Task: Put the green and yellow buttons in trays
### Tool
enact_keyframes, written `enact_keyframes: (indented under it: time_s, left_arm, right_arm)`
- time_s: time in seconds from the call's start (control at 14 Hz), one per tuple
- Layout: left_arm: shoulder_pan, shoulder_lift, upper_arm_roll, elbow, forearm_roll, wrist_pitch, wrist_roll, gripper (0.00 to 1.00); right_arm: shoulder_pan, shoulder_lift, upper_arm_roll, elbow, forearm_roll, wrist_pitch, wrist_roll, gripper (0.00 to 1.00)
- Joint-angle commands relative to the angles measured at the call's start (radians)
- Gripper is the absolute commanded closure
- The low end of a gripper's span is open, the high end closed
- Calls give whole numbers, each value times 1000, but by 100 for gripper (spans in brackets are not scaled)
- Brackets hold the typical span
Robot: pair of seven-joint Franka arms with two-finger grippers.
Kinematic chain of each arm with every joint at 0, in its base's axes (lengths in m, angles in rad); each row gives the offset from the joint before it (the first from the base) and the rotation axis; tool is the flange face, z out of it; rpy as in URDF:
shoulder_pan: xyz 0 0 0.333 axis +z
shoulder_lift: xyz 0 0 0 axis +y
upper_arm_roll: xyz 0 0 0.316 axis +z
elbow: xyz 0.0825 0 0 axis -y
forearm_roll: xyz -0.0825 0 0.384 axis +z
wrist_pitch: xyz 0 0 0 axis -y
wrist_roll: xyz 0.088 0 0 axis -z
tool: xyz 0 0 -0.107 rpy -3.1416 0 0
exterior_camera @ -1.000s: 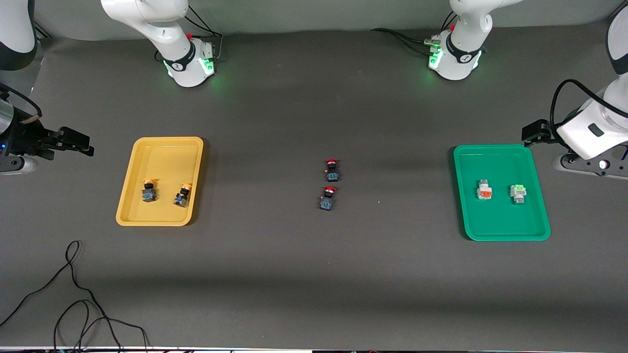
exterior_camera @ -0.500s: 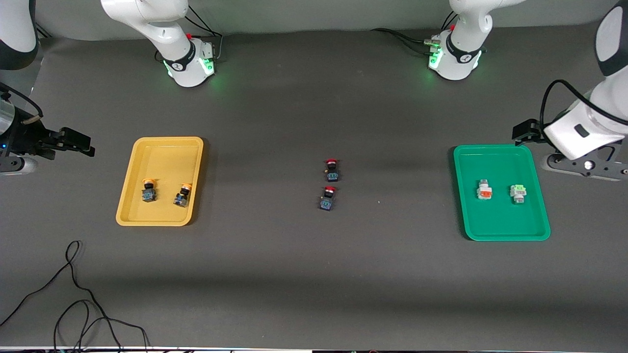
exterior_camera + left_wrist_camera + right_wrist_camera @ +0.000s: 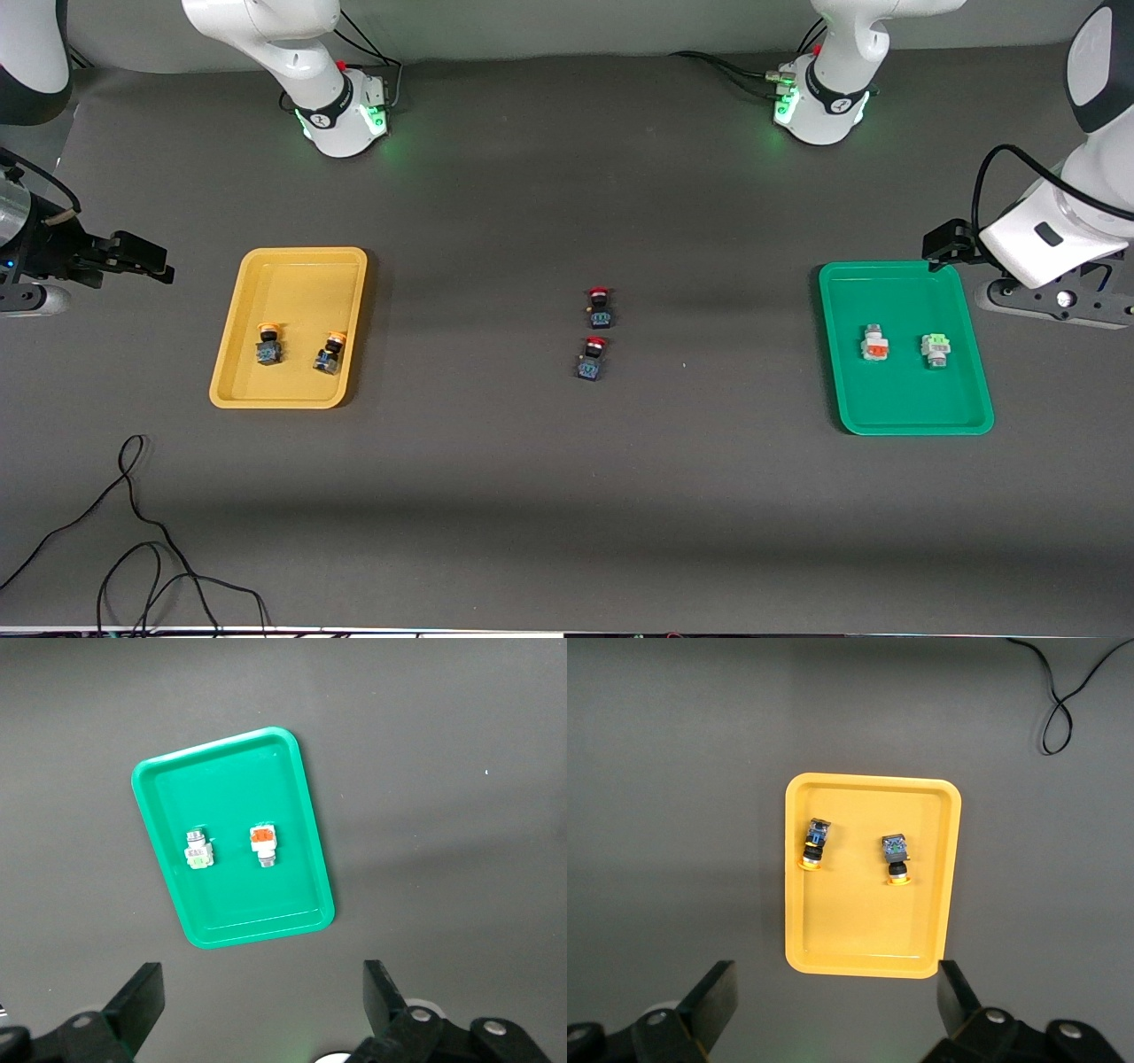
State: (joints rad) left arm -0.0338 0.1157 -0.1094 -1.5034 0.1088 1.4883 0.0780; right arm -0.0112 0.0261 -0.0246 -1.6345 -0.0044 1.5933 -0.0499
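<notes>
Read as a clock on the front view, with 12 toward the arms' bases, a loose black cable (image 3: 133,532) lay coiled nearest the camera at about 7 o'clock, well apart from everything else.

The yellow tray (image 3: 292,257) sat at 9 o'clock of the table's middle. Two yellow buttons (image 3: 268,346) lay in its nearer half, side by side but apart, caps toward 12.

The green tray (image 3: 886,268) sat at 3 o'clock. It held the green button (image 3: 934,347), and at that one's 9 o'clock lay a white block with an orange face (image 3: 874,343), not touching it.

Between the trays, two red buttons (image 3: 592,358) lay on the bare mat, one just at the other's 12 o'clock, outside either tray. Nothing lay between them and the trays.

The right gripper (image 3: 837,1001) hung over the mat at the yellow tray's 9 o'clock, fingers spread wide and holding nothing. The left gripper (image 3: 261,1001) hung over the mat at the green tray's 1 o'clock, likewise spread and empty.
</notes>
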Motion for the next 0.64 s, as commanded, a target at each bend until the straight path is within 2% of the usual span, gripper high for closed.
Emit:
enact_keyframes:
  time_s: [0.0,0.57]
  left_arm:
    - [-17,-4,24,0,-11,4,-12,0]
    - [-14,1,24,-1,-11,0,-12,0]
  right_arm:
    - [-1,-11,2,2,-22,-6,19,0]
    - [-1,-11,2,2,-22,-6,19,0]
